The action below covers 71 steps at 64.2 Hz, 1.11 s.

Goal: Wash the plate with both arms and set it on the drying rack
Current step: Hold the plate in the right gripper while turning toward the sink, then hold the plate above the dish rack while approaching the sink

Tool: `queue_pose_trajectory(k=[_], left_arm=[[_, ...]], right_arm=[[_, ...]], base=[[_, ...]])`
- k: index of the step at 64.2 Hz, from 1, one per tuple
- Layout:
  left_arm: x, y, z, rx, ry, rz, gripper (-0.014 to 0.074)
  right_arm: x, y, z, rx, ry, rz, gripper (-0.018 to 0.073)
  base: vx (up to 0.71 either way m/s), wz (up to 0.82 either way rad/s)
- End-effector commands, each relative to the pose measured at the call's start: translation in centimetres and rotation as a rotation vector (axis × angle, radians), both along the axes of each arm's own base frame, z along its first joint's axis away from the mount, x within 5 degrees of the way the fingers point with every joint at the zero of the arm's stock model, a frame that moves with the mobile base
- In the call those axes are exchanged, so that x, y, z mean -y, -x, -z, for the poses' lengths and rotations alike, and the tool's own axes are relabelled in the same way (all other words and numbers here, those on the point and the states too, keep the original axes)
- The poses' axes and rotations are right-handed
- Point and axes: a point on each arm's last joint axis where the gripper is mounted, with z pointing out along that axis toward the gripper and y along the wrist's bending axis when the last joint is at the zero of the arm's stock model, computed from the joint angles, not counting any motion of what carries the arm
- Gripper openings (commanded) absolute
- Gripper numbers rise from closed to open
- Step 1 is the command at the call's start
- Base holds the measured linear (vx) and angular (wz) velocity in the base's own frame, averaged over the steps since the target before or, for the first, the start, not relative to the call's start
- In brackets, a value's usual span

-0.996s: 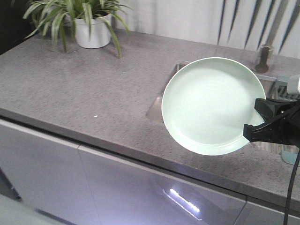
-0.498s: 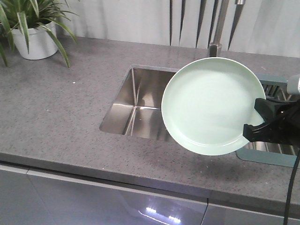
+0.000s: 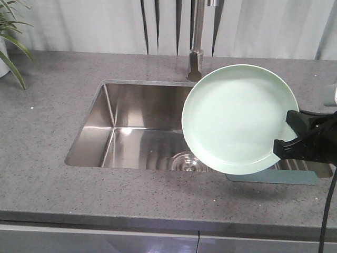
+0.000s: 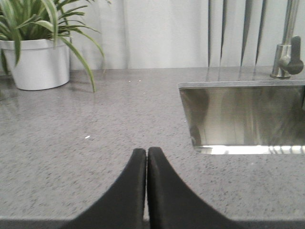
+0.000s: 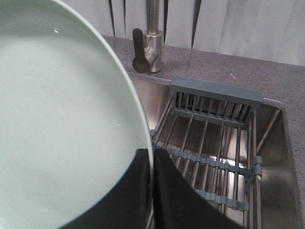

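Mint-green plate [image 3: 239, 118] is pinched at its rim by my right end effector [image 5: 151, 160] and held tilted over the sink [image 3: 113, 132], I guess to leave its face free for washing. Left end effector [image 4: 147, 155] is pressed together and empty over the worktop [image 4: 71, 157]. Drying rack [image 5: 214, 138] lies beyond, tap [image 3: 196, 58] behind.

Background slid left: plant [image 3: 2, 58] nearly gone at 10 o'clock, whole sink [image 3: 131, 113] in view now. Faucet [image 3: 196, 52] is up at 12, drain [image 3: 185, 162] shows, rack [image 3: 271, 177] sits at 5.
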Motion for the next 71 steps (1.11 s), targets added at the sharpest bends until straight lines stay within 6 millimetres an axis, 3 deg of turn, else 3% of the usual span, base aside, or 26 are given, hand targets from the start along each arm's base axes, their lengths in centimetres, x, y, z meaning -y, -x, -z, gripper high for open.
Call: queue_pose_trajectory(k=[1, 71], left_arm=[[0.05, 0.03, -0.2, 0.068, 0.02, 0.008, -0.0006], [0.05, 0.03, -0.2, 0.068, 0.02, 0.008, -0.0006]], right_arm=[[0.03, -0.09, -2.02, 0.124, -0.018, -0.005, -0.001], [0.03, -0.08, -2.01, 0.123, -0.017, -0.004, -0.001]], base=[[0.05, -0.21], [0.03, -0.11]])
